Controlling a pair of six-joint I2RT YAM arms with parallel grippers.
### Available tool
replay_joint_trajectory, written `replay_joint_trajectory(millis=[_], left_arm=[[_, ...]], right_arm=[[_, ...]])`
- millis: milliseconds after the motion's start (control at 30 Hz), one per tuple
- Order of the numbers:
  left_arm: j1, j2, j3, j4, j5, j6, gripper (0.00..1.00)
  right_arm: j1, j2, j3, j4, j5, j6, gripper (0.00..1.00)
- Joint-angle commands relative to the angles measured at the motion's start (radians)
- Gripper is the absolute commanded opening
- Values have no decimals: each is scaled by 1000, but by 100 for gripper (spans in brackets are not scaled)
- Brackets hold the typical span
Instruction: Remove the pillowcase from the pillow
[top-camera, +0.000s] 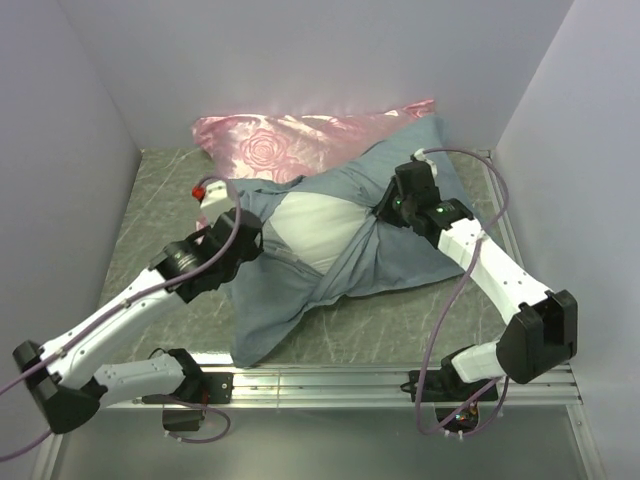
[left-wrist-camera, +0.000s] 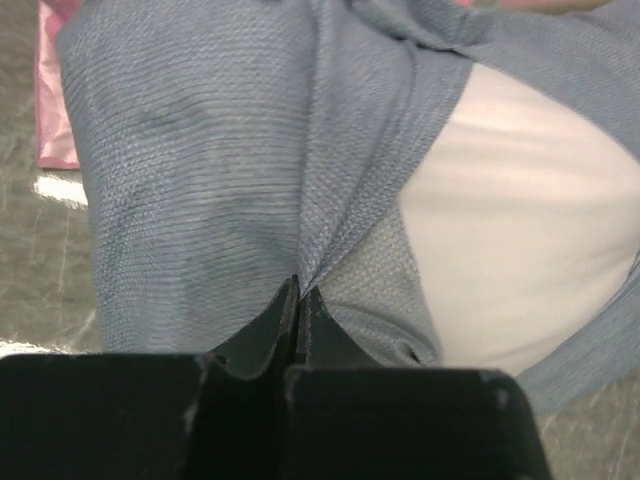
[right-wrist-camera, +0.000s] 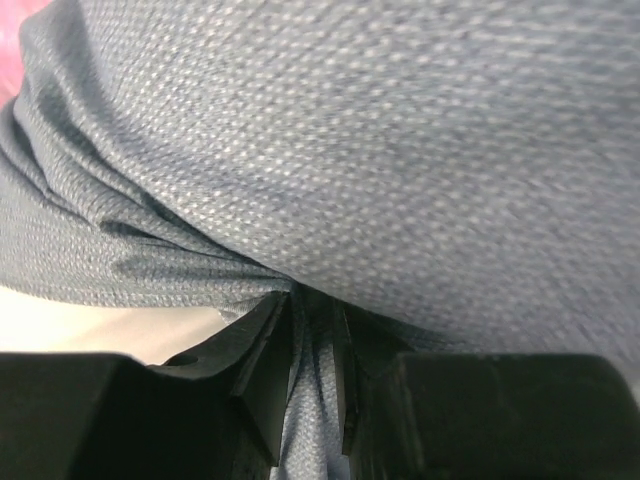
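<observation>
**Pillowcase** (top-camera: 290, 300): slate blue-grey face up, lying mid-table. Its long axis runs diagonally, from a near-left corner by my bases to a far-right corner by the back wall. No checked face shows in any view. My right arm covers part of the far end.

**Pillow** (top-camera: 315, 232): white, and only a rounded patch is bared, where the cloth parts between my two grippers. The rest is under fabric, so I cannot tell its outline, tag or long axis. My left wrist view cuts the patch off at the right edge.

**Left gripper** (left-wrist-camera: 298, 297): fingers pressed together on a ridge of pillowcase at the left edge of the bared patch, with folds converging into the tips.

**Right gripper** (right-wrist-camera: 312, 335): fingers pinching a bunched pleat of pillowcase. Cloth shows between them and fills nearly the whole wrist view.

**Pink satin pillow** (top-camera: 290, 135): rose-patterned, against the back wall, its near edge tucked under the pillowcase.

**Table** (top-camera: 160, 200): grey marbled top.
</observation>
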Motion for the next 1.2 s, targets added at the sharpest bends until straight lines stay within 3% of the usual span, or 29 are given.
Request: replay_joint_trajectory(millis=[0, 67, 133, 300, 600, 633, 800, 933, 1000, 1167], left_arm=[[28, -117, -107, 2, 15, -8, 1], [33, -152, -161, 31, 52, -23, 0], [34, -148, -227, 39, 66, -51, 0], [34, -111, -340, 144, 144, -71, 0], [36, -128, -350, 170, 144, -56, 0], [37, -131, -353, 181, 152, -54, 0], [37, -132, -359, 197, 159, -57, 0], [36, -151, -361, 204, 165, -56, 0], [37, -149, -361, 200, 165, -56, 0], [37, -155, -368, 206, 179, -56, 1]], right_arm=[[-87, -37, -30, -41, 131, -33, 28], [-75, -42, -30, -34, 98, -33, 28], [-47, -51, -35, -26, 90, -33, 34], [156, -74, 19, -43, 197, -68, 54], [413, -247, 40, -29, 311, -67, 77], [504, -231, 89, -33, 329, -65, 78], [658, -81, 219, -38, 360, -67, 80], [665, 102, 318, -61, 347, -73, 82], [663, 217, 403, -139, 416, -68, 84], [662, 395, 497, -280, 478, -75, 95]])
